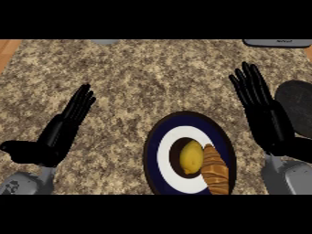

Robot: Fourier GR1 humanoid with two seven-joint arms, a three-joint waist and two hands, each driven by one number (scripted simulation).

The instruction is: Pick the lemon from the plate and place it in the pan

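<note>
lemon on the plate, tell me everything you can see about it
The lemon is plain yellow, oval, smooth-looking and whole, lying on its side with its long axis running roughly up the view. It sits on the dark centre of the plate, which has a white ring and a dark blue rim. A brown croissant lies against its right side, touching it. Neither hand touches it: the right hand and left hand are open, off to either side.

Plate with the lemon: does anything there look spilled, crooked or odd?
Nothing stands out. The lemon lies on the plate beside a croissant, touching it; nothing is spilled. The pan sits at the right, and both hands are open.
</note>
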